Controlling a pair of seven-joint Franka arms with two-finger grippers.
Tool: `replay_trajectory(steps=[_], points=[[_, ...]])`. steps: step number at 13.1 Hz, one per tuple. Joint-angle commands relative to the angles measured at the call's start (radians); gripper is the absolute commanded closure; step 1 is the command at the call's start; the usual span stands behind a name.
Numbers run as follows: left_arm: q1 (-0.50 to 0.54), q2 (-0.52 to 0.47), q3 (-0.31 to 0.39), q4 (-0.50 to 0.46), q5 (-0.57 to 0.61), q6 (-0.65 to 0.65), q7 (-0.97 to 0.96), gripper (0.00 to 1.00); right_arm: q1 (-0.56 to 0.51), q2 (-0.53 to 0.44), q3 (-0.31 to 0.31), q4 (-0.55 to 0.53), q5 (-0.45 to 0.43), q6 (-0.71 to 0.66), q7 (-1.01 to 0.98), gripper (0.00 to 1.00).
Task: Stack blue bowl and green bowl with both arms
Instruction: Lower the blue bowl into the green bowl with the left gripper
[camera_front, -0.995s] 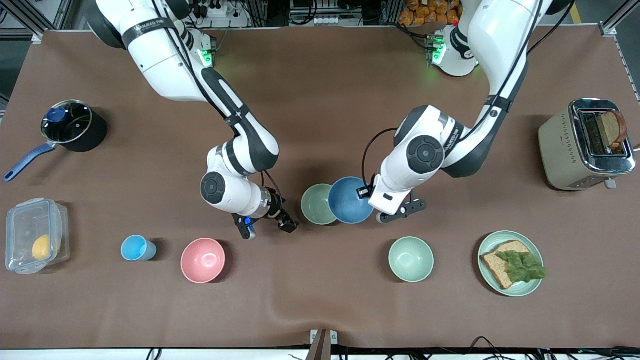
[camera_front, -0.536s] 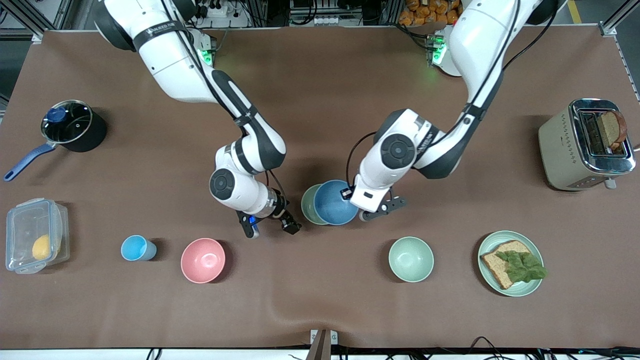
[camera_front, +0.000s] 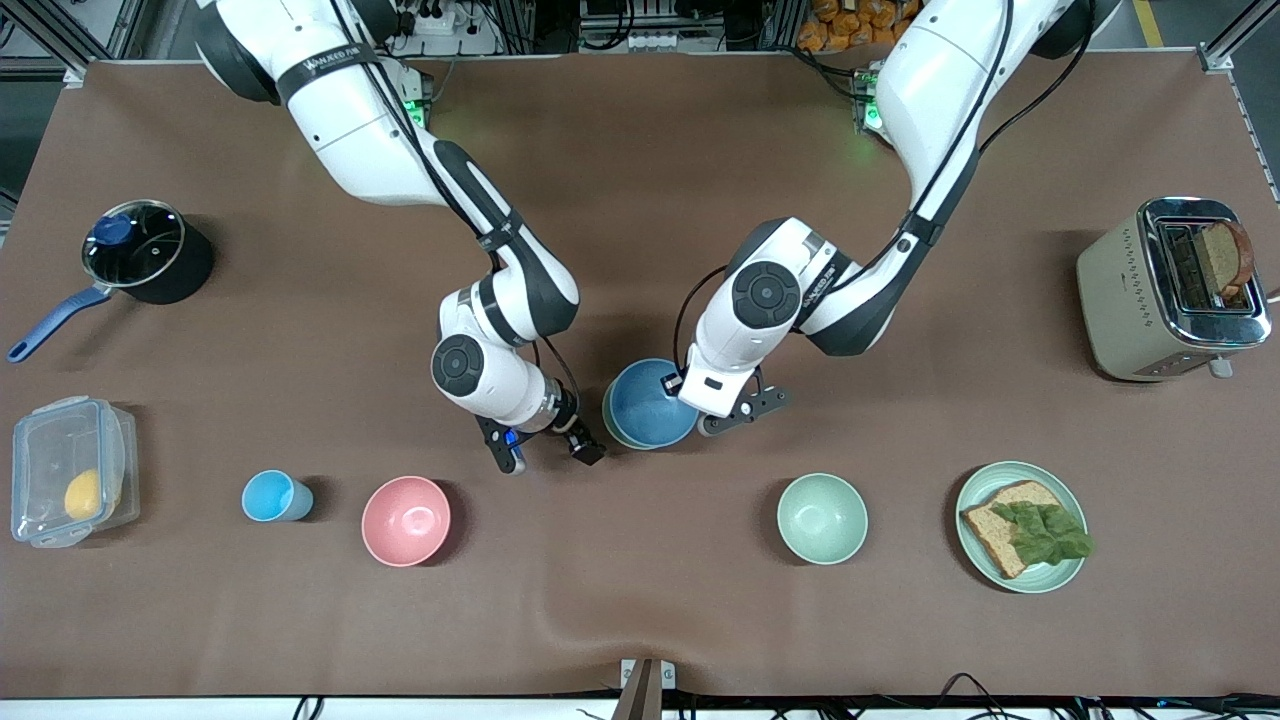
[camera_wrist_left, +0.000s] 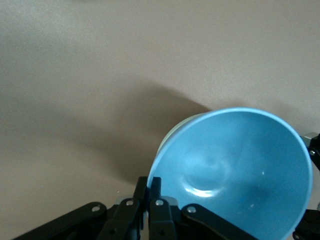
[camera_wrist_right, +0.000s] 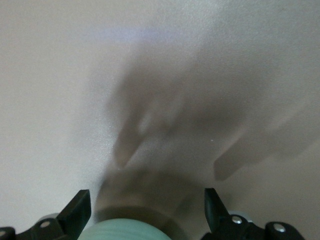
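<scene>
My left gripper (camera_front: 677, 385) is shut on the rim of the blue bowl (camera_front: 645, 405) and holds it tilted right over the green bowl. The shut fingers (camera_wrist_left: 148, 187) pinch the blue bowl (camera_wrist_left: 235, 170) at its edge. In the front view the green bowl is almost wholly covered. In the right wrist view its sage-green side (camera_wrist_right: 125, 232) shows between the fingers. I cannot tell if the blue bowl rests in it. My right gripper (camera_front: 545, 450) is open and low by the green bowl, on the side toward the right arm's end, its fingers (camera_wrist_right: 80, 210) wide apart.
Nearer the front camera stand a paler mint bowl (camera_front: 822, 518), a pink bowl (camera_front: 405, 520), a light-blue cup (camera_front: 272, 496) and a plate with bread (camera_front: 1022, 527). A toaster (camera_front: 1170, 290) is at the left arm's end. A pot (camera_front: 145, 250) and a plastic box (camera_front: 68, 470) are at the right arm's end.
My left gripper has carried the blue bowl toward the right arm's end, from beside the green bowl to over it. My right gripper has edged closer to the green bowl.
</scene>
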Motion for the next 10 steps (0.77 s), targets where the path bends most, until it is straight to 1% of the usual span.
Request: replay_trajectory(steps=[1, 3, 10], points=[[-0.023, 0.034, 0.01, 0.022, 0.023, 0.03, -0.03, 1.0, 0.014, 0.013, -0.012, 0.023, -0.023, 0.001, 0.031, 0.0], [-0.025, 0.045, 0.01, 0.022, 0.024, 0.053, -0.028, 1.0, 0.014, 0.013, -0.012, 0.023, -0.024, 0.001, 0.03, 0.0], [-0.034, 0.06, 0.016, 0.022, 0.046, 0.056, -0.028, 1.0, 0.013, 0.011, -0.013, 0.023, -0.044, -0.005, 0.028, 0.0]])
